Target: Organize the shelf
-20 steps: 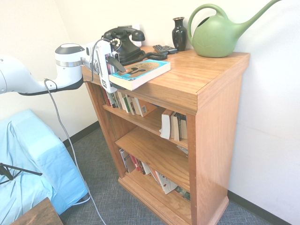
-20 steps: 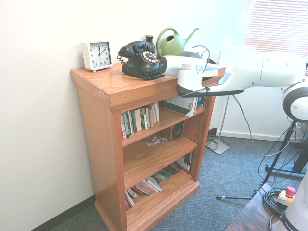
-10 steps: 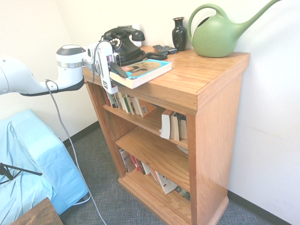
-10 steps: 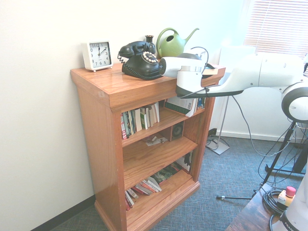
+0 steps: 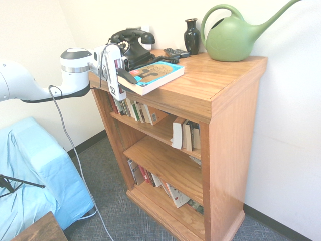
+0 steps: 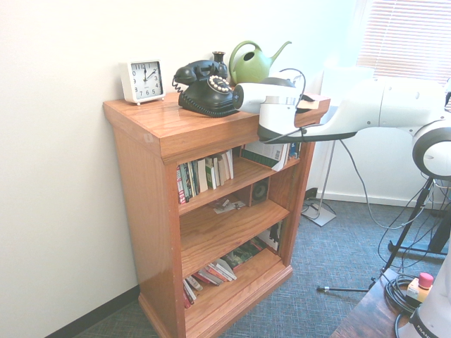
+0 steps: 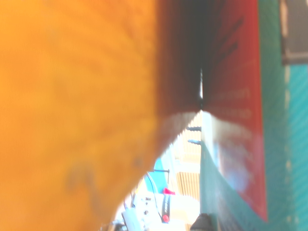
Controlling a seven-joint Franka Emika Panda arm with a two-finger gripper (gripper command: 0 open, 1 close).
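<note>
One paperback with a blue-and-tan cover (image 5: 152, 76) lies atop the oak bookcase (image 5: 233, 86); my closed black-fingered gripper (image 5: 134, 81) seems to pinch its edge. I'd lift gently, keeping it level.

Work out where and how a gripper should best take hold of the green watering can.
I'd grip the top of the handle, coming from above with one finger on either side. The watering can stands upright, and its slim handle arches over the side facing the vase, whereas the body is broad and rounded.
</note>
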